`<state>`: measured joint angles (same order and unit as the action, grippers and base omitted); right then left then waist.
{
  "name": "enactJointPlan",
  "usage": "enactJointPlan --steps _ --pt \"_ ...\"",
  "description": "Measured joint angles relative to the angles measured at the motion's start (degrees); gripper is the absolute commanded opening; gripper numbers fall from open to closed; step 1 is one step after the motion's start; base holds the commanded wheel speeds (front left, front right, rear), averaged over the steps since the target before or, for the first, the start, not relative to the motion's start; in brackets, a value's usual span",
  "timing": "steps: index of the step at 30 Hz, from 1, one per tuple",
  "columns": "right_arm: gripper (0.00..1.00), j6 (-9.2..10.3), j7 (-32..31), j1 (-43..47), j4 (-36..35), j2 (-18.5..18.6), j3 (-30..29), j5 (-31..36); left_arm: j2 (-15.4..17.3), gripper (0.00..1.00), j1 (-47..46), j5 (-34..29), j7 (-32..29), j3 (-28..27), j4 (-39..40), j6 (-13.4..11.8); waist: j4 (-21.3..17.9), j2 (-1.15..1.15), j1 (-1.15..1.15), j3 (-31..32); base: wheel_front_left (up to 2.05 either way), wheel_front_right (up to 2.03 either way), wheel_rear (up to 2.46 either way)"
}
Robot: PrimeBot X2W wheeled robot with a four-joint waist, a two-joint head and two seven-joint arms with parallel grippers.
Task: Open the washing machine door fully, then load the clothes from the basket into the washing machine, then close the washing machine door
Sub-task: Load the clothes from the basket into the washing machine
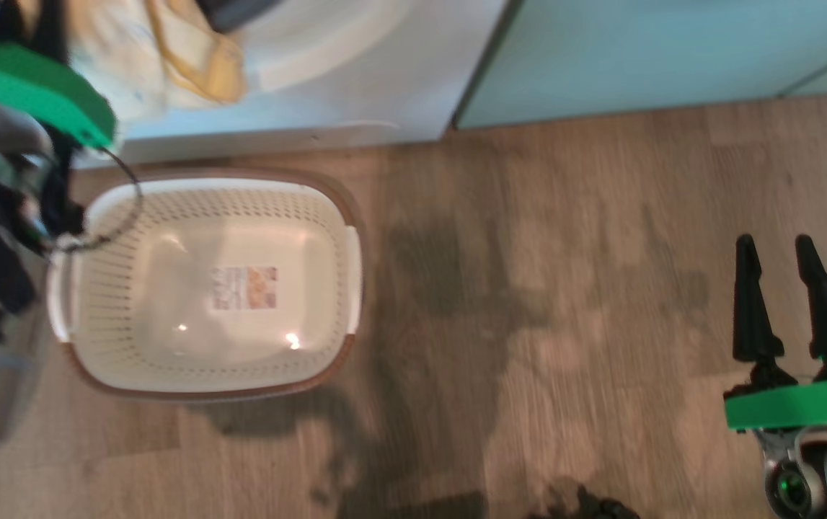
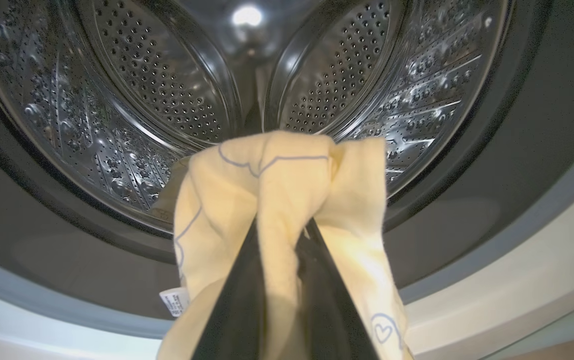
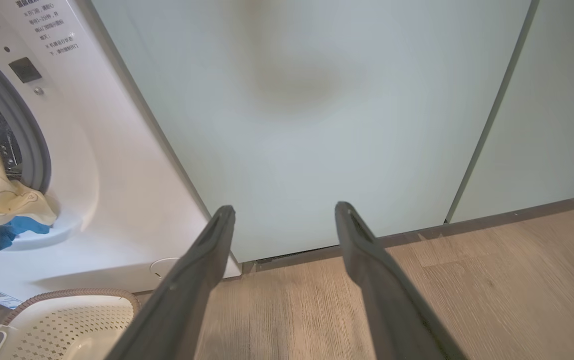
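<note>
Cloth at mouth of machine, not yet inside. Left claw [image 2: 284, 226] pinched narrow on a bunch of pale yellow soft garments [image 2: 287, 170] with thin blue outline drawings; fabric is draped over both finger tips and hangs down either side of them. Perforated steel drum [image 2: 141, 100] lies straight ahead along the claw's own fingers, its dark back wall just above the bunch in the left wrist view, so the line of travel is forward and slightly up over the lower lip. From the right wrist view the same yellow fabric sags across the grey ring [image 3: 36, 150] of the white front-loading washing machine [image 3: 116, 200], part of it outside the opening. Trailing ends hang downward, long axis roughly vertical; judged likely to catch on the lip unless carried deeper before release. Cream perforated plastic basket [image 1: 117, 339] with brown rim sits on the wooden floor [image 1: 528, 288] just in front of the machine, its labelled bottom showing. Right claw [image 1: 792, 288] spread wide and holding nothing, well apart to the right over the floor, pointing at a pale green cabinet panel [image 3: 317, 125]. Left arm is plainly the nearer one for the push into the drum.
</note>
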<state>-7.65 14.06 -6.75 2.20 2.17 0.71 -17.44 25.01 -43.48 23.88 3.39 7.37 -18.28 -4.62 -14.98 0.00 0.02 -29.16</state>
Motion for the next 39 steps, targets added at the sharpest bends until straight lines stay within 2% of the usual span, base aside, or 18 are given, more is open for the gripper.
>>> enactJointPlan --steps 9,14,22,26,33,39 --pt "1.00 0.00 0.36 -4.64 1.20 -0.01 2.30 -4.42 6.05 0.00 -13.22 -0.47 -6.43 0.20 -6.42 3.02 -4.61 0.00 0.00 -6.55 0.00 0.00 0.00" --pt "1.00 0.00 0.41 -5.41 1.23 -0.01 3.59 -6.65 8.03 0.00 -19.61 -1.59 -9.04 1.21 -9.92 4.59 -7.07 0.00 -0.01 -9.26 0.00 0.00 0.00" --pt "1.00 0.00 0.41 -5.93 1.66 -0.04 5.16 -8.57 11.82 0.00 -30.84 -4.50 -10.36 2.92 -14.95 6.55 -10.60 0.00 -0.01 -11.88 0.00 0.00 0.00" --pt "1.00 0.00 0.41 -6.81 1.92 -0.05 5.66 -9.49 12.40 0.00 -37.07 -5.36 -9.33 3.41 -17.92 6.99 -11.69 0.00 -0.01 -13.19 0.00 0.00 0.00" --pt "1.00 0.00 0.41 -6.89 1.97 -0.08 6.38 -9.95 12.49 0.00 -46.13 -7.93 -1.93 4.12 -21.15 6.99 -12.37 0.00 -0.01 -15.30 0.00 0.00 0.00" --pt "1.00 0.00 0.41 -7.27 2.07 -0.08 6.47 -10.91 12.41 0.00 -46.93 -8.39 0.24 5.28 -26.43 7.55 -11.94 0.00 -0.01 -16.45 0.00 0.00 0.00"
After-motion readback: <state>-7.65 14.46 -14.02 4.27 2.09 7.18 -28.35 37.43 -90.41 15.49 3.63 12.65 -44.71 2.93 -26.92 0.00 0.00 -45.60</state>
